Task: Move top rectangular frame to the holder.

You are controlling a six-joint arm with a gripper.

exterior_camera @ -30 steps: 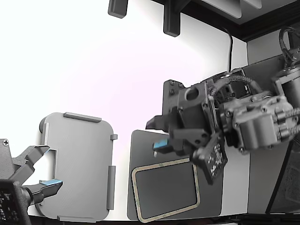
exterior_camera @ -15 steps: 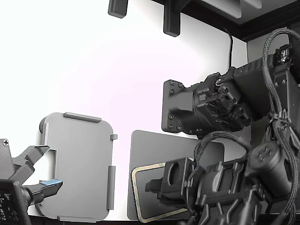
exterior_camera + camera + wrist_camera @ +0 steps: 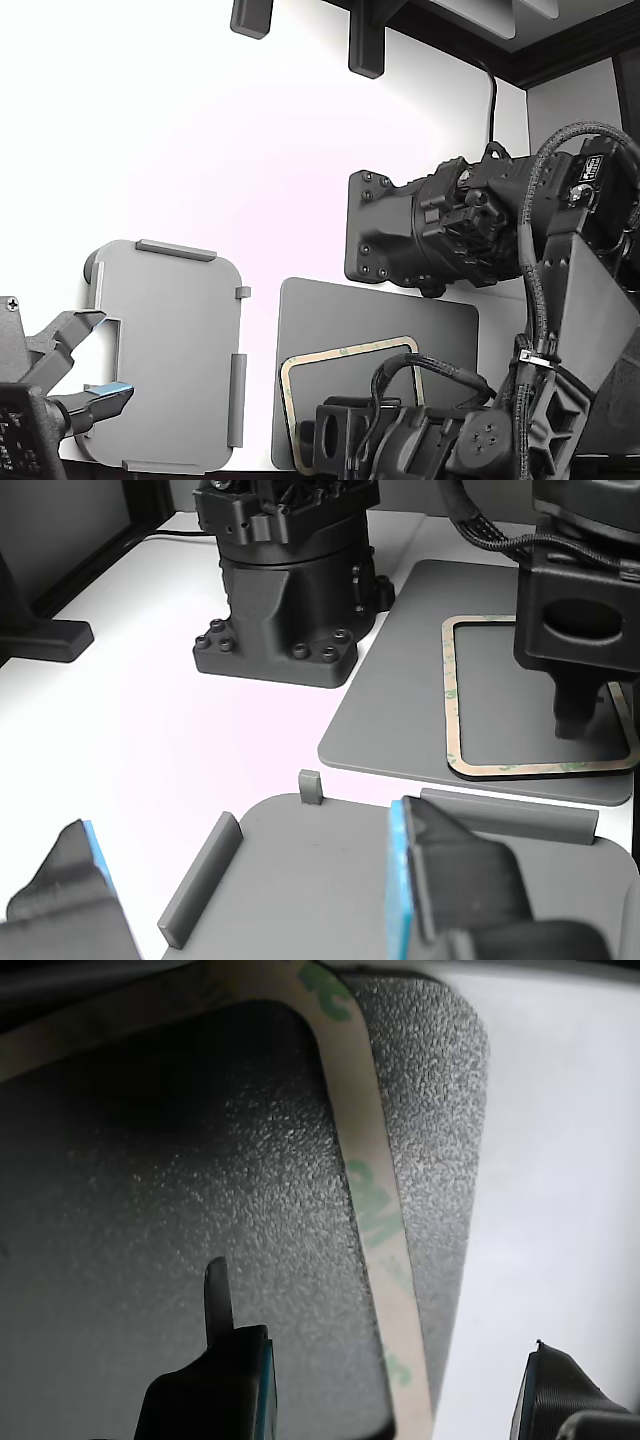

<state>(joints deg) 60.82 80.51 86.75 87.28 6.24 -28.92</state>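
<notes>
Frame (image 3: 296, 375): thin flat rectangle with rounded corners, narrow tan border with greenish patches; it lies flat on the dark mat, toward the mat's near edge in the exterior view. The arm hides its lower right part there.
Frame close up (image 3: 375, 1210): border looks like smooth pale tape with faint green print, lying on a pebbled grey surface.
Mat (image 3: 380, 310): larger plain dark grey sheet, rounded corners, grainy texture, flat on the white table.
Holder (image 3: 165, 350): light grey plate with rounded corners, raised strips and small tabs along its edges, a notch on one side. It sits at the exterior view's left, close beside the mat, with a narrow gap of bare white table between them.
Gripper (image 3: 385, 1380): jaws stand apart, nothing between them. One dark finger with a blue pad (image 3: 262, 1385) is over the grey area inside the frame; the other finger is over the white table outside the mat. Frame border and mat edge lie between them. Contact cannot be told.
Arm base (image 3: 385, 230): bulky black block with bolt heads, standing just behind the mat.
Second gripper (image 3: 85, 365): dark jaws, one with a blue pad, at the holder's notch side, spread open.
Table (image 3: 200, 150): bright white, smooth.
</notes>
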